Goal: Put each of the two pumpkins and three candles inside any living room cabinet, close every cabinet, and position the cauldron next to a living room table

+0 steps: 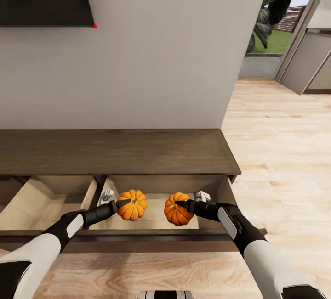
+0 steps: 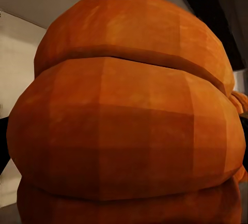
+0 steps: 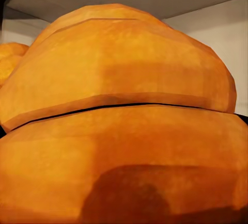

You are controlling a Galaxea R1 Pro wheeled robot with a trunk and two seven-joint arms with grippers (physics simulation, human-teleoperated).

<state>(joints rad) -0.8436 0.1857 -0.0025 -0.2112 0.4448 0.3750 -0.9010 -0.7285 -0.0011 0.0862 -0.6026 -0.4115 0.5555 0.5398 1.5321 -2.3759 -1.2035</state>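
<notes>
**Two pumpkins held over the open drawer**

Each gripper, left point(image 1: 120, 204) and right point(image 1: 180, 204), has its jaws clamped on a pumpkin point(image 1: 133, 205) point(image 1: 177, 215) above the cabinet's point(image 1: 115, 151) pale drawer point(image 1: 156, 222). They look light, rigid, smooth-ribbed; gripping across the belly suits. The drawer walls stand close, with room between the pumpkins.

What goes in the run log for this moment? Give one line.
left gripper: shut on left pumpkin | right gripper: shut on right pumpkin | both over open cabinet drawer

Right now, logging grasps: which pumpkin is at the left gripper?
The pumpkin nearer the drawer divider, at the left gripper; the other pumpkin is at the right gripper.
</notes>
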